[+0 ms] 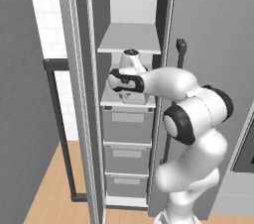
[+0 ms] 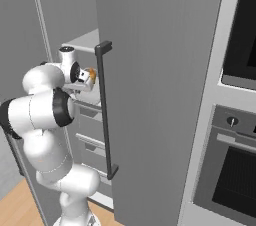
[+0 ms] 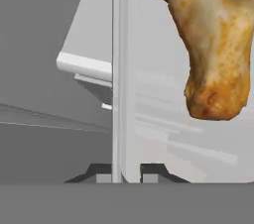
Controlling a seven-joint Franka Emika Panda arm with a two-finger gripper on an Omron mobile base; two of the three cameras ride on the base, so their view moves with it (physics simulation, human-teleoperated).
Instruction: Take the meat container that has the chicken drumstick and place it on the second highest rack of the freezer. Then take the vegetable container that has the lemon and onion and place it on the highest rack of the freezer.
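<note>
freezer [image 1: 126, 119]: door open, arm reaching in at the lower shelf
claw [image 3: 125, 171]: pinching the tray [image 3: 123, 94] rim
drumstick [image 3: 211, 44]: riding in the tray
risk: thin edge grip, tray might tip and dump it

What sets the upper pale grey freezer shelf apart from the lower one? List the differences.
1. The upper flat pale grey shelf stands free above the white arm, while the lower pale grey shelf is partly covered by the arm's hand.
2. The upper shelf has open space beneath it, while the lower shelf sits directly above the grey drawers.
Shared: both are flat and pale grey.
</note>
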